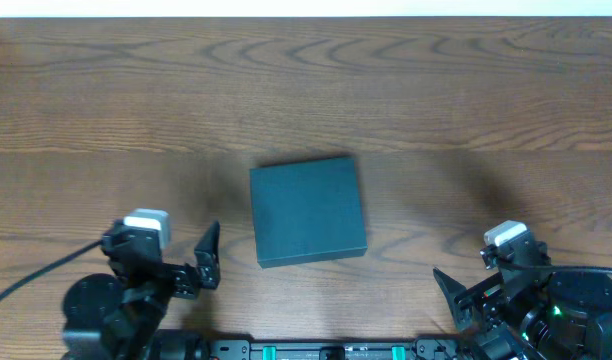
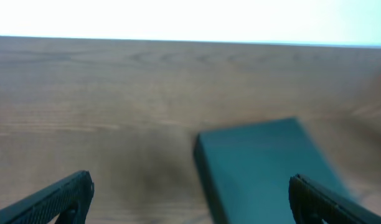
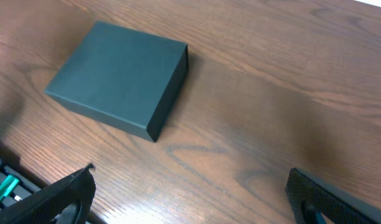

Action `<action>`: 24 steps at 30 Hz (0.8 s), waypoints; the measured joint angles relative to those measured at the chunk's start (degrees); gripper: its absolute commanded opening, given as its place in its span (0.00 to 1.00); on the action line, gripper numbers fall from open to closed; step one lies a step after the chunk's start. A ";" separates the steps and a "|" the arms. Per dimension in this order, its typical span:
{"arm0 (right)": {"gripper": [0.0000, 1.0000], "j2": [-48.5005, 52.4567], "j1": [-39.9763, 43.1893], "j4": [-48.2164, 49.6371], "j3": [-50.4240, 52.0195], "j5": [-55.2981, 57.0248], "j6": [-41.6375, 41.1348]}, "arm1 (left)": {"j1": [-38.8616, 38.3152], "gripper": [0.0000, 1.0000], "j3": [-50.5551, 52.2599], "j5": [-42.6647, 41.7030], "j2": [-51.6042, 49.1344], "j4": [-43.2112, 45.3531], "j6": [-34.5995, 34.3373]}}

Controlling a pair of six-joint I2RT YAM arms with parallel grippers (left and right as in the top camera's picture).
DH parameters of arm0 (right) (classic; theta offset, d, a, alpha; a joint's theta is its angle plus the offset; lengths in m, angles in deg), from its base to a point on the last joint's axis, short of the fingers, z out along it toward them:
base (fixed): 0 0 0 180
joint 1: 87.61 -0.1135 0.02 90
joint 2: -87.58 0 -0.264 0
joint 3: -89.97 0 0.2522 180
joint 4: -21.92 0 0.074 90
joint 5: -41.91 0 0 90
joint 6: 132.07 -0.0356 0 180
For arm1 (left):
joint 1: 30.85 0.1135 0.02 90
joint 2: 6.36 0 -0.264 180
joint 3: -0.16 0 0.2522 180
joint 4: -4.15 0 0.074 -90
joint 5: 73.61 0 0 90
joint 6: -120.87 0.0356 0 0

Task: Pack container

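Note:
The container (image 1: 307, 211) is a dark teal matte box lying flat and closed on the middle of the wooden table. It also shows in the left wrist view (image 2: 265, 168) and the right wrist view (image 3: 119, 76). My left gripper (image 1: 208, 258) is open and empty, raised at the front left, left of the box. In its wrist view the fingers (image 2: 190, 196) are spread wide, the right one over the box's near edge. My right gripper (image 1: 456, 298) is open and empty at the front right, well clear of the box, its fingers (image 3: 190, 193) over bare wood.
The wooden table (image 1: 116, 110) runs to a white edge at the back. A black rail with green parts (image 1: 316, 350) lies along the front edge between the two arm bases. A cable (image 1: 36, 275) trails from the left arm.

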 measured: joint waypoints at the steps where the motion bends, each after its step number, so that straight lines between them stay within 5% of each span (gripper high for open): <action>1: 0.99 0.00 0.00 0.00 0.02 -0.02 0.00 | 0.00 0.98 2.64 0.09 1.33 1.01 1.36; 13: 0.99 0.00 0.00 0.00 0.07 -0.02 0.00 | 0.70 0.99 27.06 0.28 16.68 5.05 11.74; 24: 0.99 0.00 0.00 0.00 0.07 -0.02 0.00 | 0.70 0.98 33.83 1.64 17.79 5.22 12.55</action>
